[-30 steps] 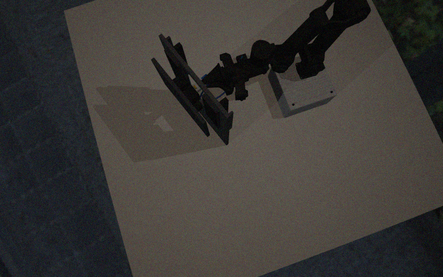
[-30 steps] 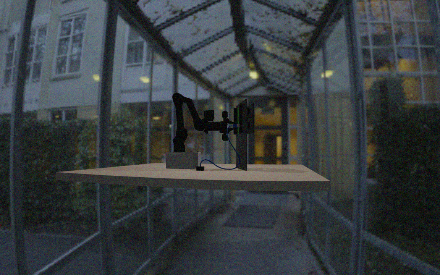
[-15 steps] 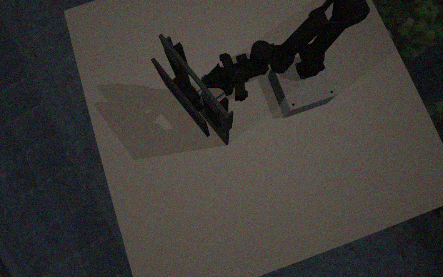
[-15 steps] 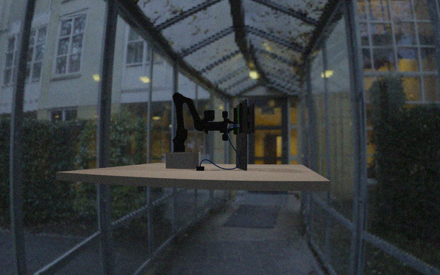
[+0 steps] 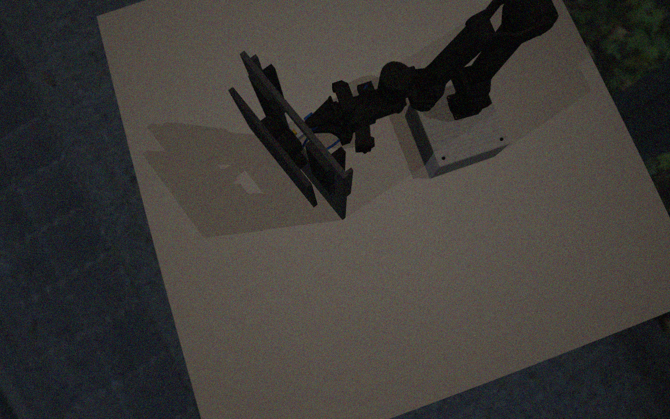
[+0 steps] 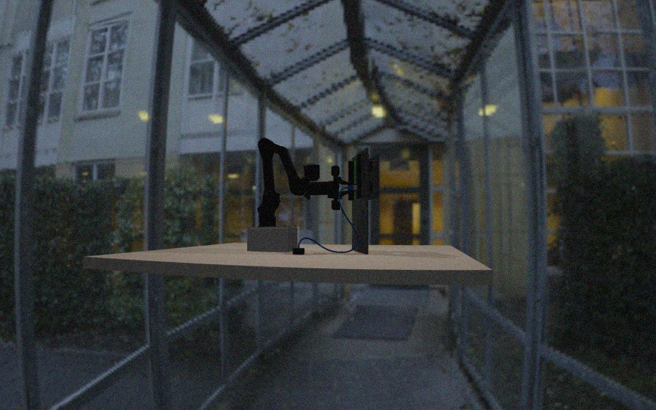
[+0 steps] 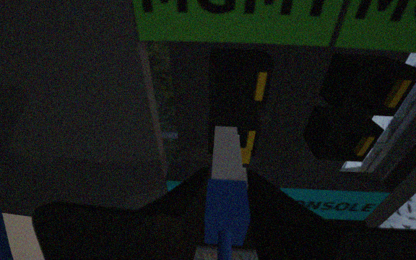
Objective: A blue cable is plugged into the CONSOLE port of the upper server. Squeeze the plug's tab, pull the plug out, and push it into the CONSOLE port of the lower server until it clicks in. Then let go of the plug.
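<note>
Ports first, since they're the containers here. From my wrist I see two on the left, an upper-left port (image 7: 231, 68) and a lower-left port (image 7: 220, 117), plus a dark pair (image 7: 360, 76) off to the right, with gold strips showing in them. No idea what else is inside, it's too dark. Green MGMT label (image 7: 230, 27) above, teal CONSOLE label (image 7: 338, 205) below, partly behind my fingers.

As for my pincer (image 5: 310, 123) (image 6: 348, 184) (image 7: 227, 175), it's narrowed down on the plug (image 5: 308, 115) (image 6: 351, 187) (image 7: 227, 211), one finger per side. The plug's blue body sits right between them, and its pale front sticks out past the fingertips toward the lower-left port. The tip overlaps that opening from where I look, but I can't tell if it's actually in, sorry.

Side-on, I'm reaching right to the rack (image 5: 281, 101) (image 6: 360, 224), which stands upright on the table (image 5: 379, 291) (image 6: 289, 274). The blue cable (image 5: 333, 144) (image 6: 347, 214) (image 7: 224, 250) droops from the plug and loops back left to a small black block (image 6: 298, 250) near my base box (image 5: 464, 140) (image 6: 272, 239).
</note>
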`<state>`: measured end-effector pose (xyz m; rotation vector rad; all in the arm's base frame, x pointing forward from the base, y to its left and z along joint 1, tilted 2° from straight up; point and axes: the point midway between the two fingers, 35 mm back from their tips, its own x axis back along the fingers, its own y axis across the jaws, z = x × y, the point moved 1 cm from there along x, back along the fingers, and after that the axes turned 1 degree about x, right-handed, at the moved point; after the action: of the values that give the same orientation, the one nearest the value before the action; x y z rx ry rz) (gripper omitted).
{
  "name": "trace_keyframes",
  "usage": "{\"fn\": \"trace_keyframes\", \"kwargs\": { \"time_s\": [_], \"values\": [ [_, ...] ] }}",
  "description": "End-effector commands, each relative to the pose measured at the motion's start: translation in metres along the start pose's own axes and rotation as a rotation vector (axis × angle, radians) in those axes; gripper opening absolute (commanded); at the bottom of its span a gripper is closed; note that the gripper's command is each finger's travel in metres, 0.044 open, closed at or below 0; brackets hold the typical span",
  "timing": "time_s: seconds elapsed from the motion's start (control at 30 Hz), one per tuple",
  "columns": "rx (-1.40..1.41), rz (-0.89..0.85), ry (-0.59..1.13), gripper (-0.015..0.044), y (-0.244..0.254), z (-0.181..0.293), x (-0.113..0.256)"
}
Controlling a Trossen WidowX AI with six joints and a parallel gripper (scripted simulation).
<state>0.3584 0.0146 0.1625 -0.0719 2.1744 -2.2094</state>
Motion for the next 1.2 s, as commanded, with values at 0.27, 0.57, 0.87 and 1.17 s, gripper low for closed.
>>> {"fn": "trace_keyframes", "kwargs": {
  "time_s": [0.27,0.57,0.87,1.17],
  "values": [
    [-0.001,-0.002,0.003,0.0,0.0014,0.0011,-0.0025],
    [-0.001,-0.003,0.004,0.0,0.0023,0.0013,-0.0027],
    [0.0,-0.005,0.004,0.0,0.0034,0.0016,-0.0028],
    [0.0,-0.009,0.005,0.0,0.0044,0.0018,-0.003]
  ]
}}
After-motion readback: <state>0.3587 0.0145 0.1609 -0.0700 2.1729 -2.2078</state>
